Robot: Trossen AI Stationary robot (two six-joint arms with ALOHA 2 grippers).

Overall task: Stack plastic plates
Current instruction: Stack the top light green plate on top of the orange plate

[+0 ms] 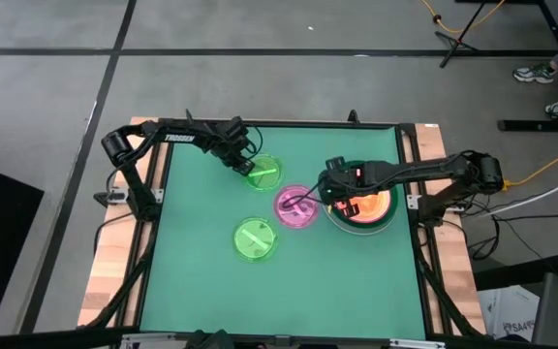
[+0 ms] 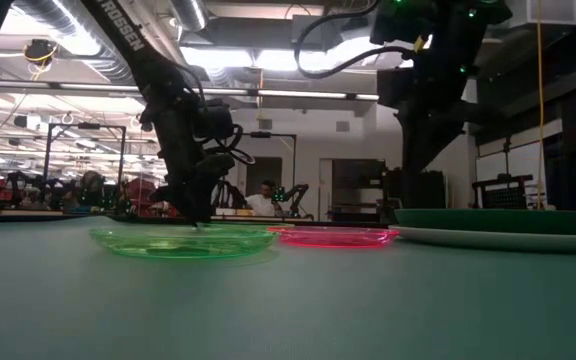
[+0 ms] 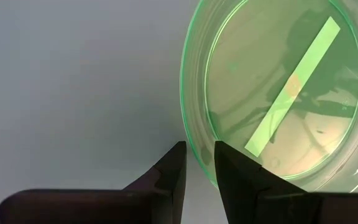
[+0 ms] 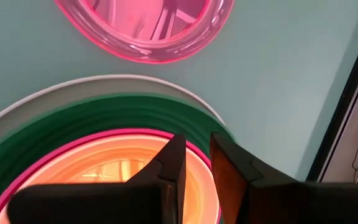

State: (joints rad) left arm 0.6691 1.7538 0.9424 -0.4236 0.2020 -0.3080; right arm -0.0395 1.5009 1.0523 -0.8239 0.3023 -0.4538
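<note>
left gripper [image 3: 196, 163]: open around the rim of the upper lime plate [image 3: 278, 93], one jaw inside the rim, one outside; upper centre of the high view.
step, my read: lift that plate and carry it to the stack.
how I'd do it: close on the rim, raise it clear of the table [image 1: 201, 291] before going sideways, keep it level, centre it, release low.
small pink plate [image 1: 296, 206]: mid-frame, just left of the stack; route over it.
lower lime plate [image 1: 256, 239]: below centre, loose.
stack [image 1: 384, 218]: right of centre, orange plate [image 1: 366, 206] on top.
right gripper [image 1: 329, 191]: over the stack's left rim; jaws apart, not clamped. I'd want it clear first.
count: lime 2, small pink 1, orange 1; under it I saw a pink, a dark green and a pale rim, 1 each.
</note>
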